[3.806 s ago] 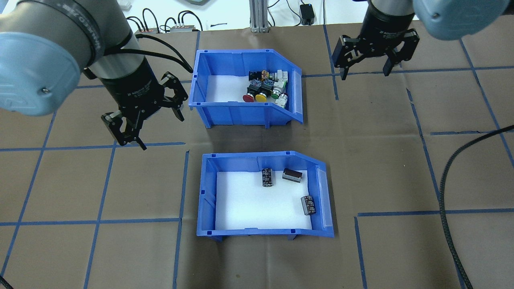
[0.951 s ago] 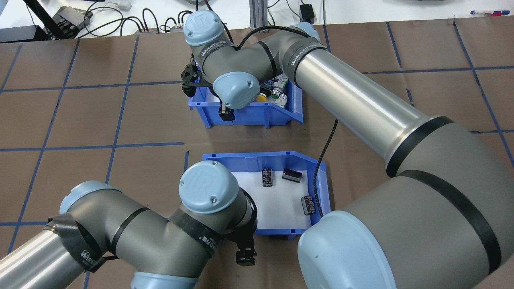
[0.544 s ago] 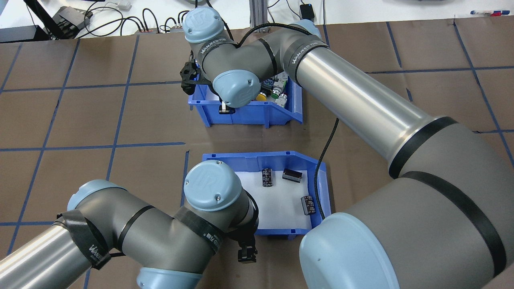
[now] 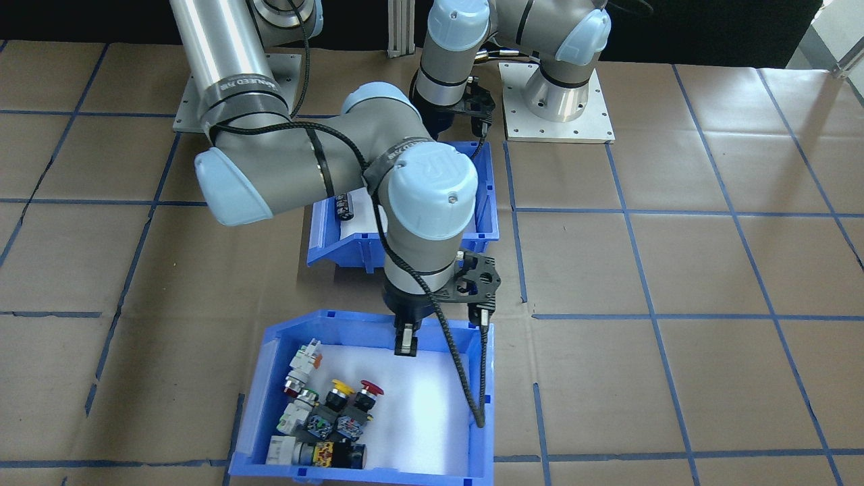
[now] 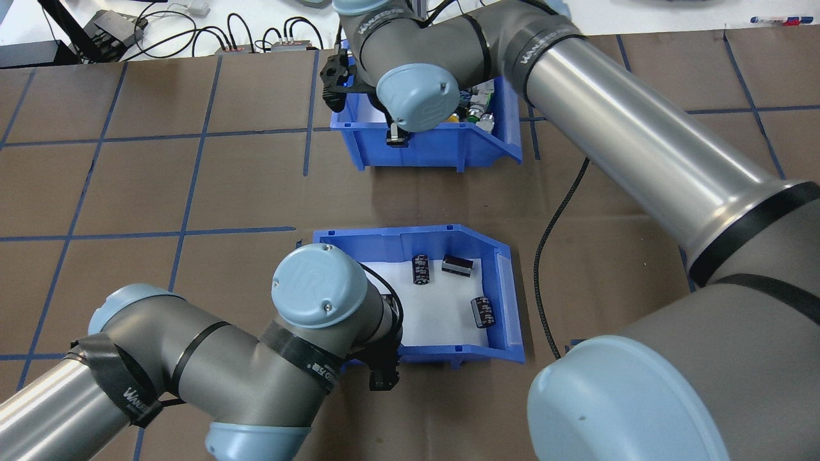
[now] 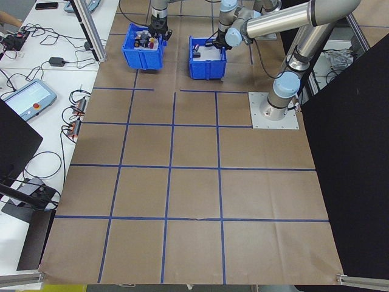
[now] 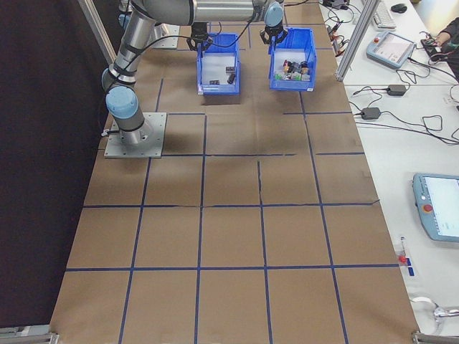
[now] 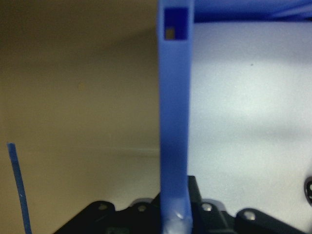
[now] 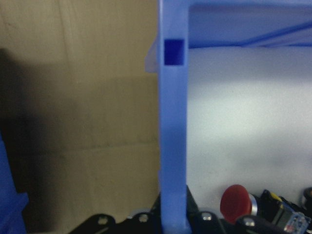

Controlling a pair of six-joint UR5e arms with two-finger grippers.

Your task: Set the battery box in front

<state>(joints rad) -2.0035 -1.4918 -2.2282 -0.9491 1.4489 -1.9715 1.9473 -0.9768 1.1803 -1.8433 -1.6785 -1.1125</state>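
Left gripper (image 5: 382, 376) astride battery box (image 5: 410, 240) wall.

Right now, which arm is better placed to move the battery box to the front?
Left: the left fingers straddle the battery box wall, clear in the wrist view. The right fingers are on the switch bin instead.

The left arm is bending low over the table, and the left gripper (image 5: 383, 374) is pointing down, its 2 fingers closing on a thin wall. The right arm is stretching far forward; the right gripper (image 4: 442, 337) is also pointing down, clamping a wall.
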